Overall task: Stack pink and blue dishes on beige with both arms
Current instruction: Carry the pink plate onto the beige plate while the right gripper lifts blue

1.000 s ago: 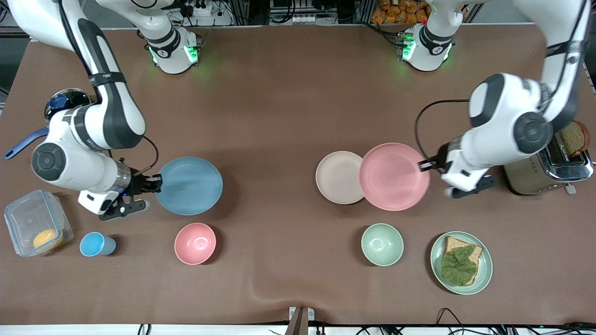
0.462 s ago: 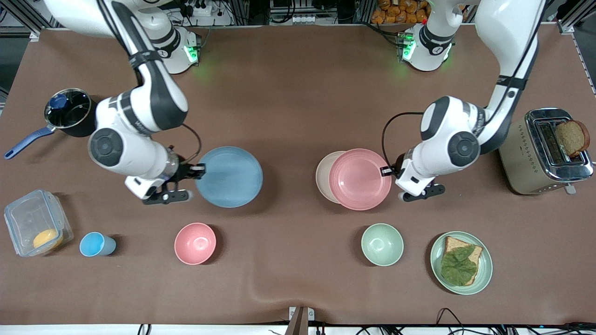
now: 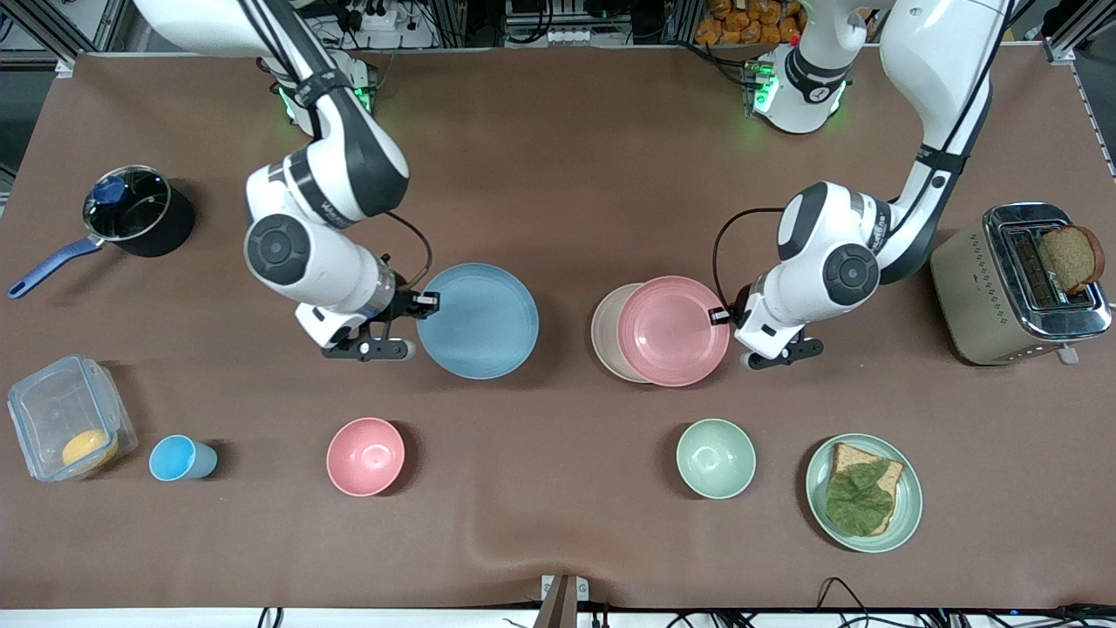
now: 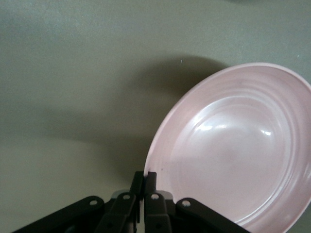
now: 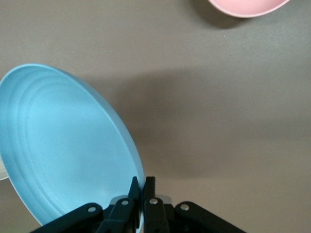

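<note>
Overhanging beige plate (image 3: 606, 331): pink plate (image 3: 673, 331)

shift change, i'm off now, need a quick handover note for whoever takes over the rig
Left tool: shut on the pink plate at its rim, holding it over the beige plate and covering most of it; not released.
Right tool: shut on the blue plate at its rim, over bare table between the pink bowl and the stack spot.
Done: both plates gripped, pink nearly placed.
Left: release pink onto beige, then bring blue across and set it on top.
</note>
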Robot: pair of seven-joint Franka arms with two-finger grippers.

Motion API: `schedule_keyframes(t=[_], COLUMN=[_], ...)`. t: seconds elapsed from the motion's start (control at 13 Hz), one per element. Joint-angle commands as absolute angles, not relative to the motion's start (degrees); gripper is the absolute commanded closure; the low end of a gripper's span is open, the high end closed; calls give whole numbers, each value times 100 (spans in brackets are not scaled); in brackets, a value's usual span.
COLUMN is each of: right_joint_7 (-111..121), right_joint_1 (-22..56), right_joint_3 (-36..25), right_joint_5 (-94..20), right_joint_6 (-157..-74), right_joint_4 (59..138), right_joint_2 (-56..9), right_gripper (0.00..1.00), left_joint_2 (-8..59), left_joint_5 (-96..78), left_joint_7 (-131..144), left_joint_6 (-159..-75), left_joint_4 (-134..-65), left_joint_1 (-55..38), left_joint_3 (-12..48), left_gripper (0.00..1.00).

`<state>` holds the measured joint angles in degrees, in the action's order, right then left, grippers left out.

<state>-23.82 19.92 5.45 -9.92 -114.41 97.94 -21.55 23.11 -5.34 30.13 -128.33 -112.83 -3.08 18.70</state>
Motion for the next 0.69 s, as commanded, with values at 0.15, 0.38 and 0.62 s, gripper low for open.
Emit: schedule_keyframes(t=[0.15, 0.38, 0.62], right_joint_7=[-2777, -2804, -2804], right_joint_1=[2048, 2030, 1995], right_joint_3=[492, 501, 492], right_joint_5=[-1090, -1116, -1395], right_joint_6=[-11496, -11479, -11443], right_joint_4=[9861, 9861, 9861], right_joint_2=[-2109, -2118, -2118], right_gripper=[100, 100, 100], left_joint_2=[2065, 2188, 2215], left_joint_5=[-475, -475, -475], left_joint_7=[2927, 2927, 2927], left_joint_6=[-13507, -13833, -13930], left_joint_4=[-11847, -11874, -11944], left_joint_1=[-316, -369, -369], left_joint_3=[1995, 2048, 2048], left_gripper=[100, 100, 100])
